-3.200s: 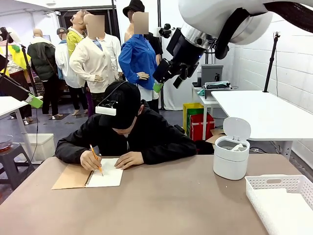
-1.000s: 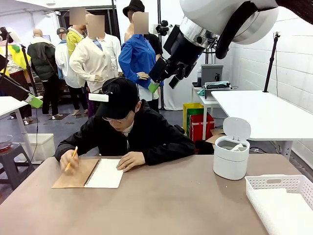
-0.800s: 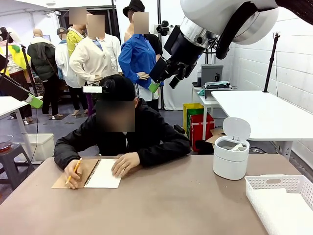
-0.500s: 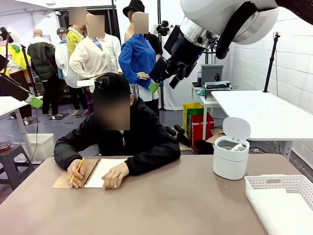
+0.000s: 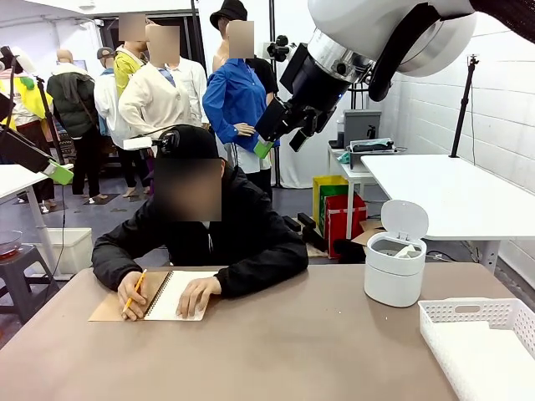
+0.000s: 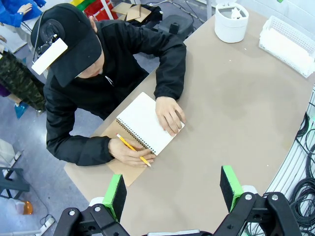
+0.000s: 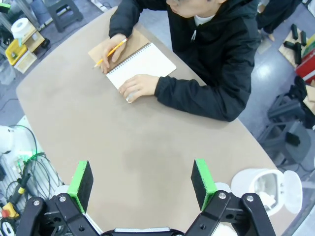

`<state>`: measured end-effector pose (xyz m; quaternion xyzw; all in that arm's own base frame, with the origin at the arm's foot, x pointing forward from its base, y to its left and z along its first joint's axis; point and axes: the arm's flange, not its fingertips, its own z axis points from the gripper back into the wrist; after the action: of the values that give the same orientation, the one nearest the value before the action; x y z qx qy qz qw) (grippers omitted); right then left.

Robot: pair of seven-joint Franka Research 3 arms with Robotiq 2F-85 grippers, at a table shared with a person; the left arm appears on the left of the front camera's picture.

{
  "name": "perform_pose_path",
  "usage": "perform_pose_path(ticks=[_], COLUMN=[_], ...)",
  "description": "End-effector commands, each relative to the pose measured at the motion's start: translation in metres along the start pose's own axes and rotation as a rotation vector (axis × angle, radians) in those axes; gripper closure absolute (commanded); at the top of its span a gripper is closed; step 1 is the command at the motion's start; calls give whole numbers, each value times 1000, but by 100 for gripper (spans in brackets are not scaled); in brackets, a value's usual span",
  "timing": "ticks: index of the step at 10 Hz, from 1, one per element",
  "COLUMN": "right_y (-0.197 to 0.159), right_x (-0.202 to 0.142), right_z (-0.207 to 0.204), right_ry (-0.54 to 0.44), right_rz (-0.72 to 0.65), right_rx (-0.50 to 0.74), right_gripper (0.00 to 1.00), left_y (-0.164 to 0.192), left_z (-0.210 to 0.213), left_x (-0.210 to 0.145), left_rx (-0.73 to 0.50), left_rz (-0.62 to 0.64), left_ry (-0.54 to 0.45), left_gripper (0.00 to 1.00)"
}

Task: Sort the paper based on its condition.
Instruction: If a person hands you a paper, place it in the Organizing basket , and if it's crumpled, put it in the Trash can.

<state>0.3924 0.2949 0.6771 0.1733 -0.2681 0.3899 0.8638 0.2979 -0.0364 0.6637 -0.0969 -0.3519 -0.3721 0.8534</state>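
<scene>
Left claw and right claw hang wide and empty over the counter; the person's hand has slid down the notebook page, writing stopped, so a sheet seems imminent, other crumpled-looking paper lying in the bin.

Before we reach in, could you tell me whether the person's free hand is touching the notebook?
Touching: the left wrist view shows the hand lying flat on the notebook, on its white page.

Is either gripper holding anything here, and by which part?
No: the left gripper and right gripper hang open, empty, above the table.
</scene>
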Motion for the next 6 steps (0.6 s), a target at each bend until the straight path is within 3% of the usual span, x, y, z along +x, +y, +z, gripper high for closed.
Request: perform_pose_path(ticks=[1, 6], right_y=[-2, -2], right_x=[0, 0], right_z=[0, 0], right_ry=[-1, -1], right_rz=[-3, -3], right_rx=[-2, -2], right_gripper=[0, 0], left_y=[1, 1], left_z=[0, 0], left_x=[-1, -1], left_rx=[3, 3], left_rz=[3, 3], left_ry=[-5, -5], left_gripper=[0, 0])
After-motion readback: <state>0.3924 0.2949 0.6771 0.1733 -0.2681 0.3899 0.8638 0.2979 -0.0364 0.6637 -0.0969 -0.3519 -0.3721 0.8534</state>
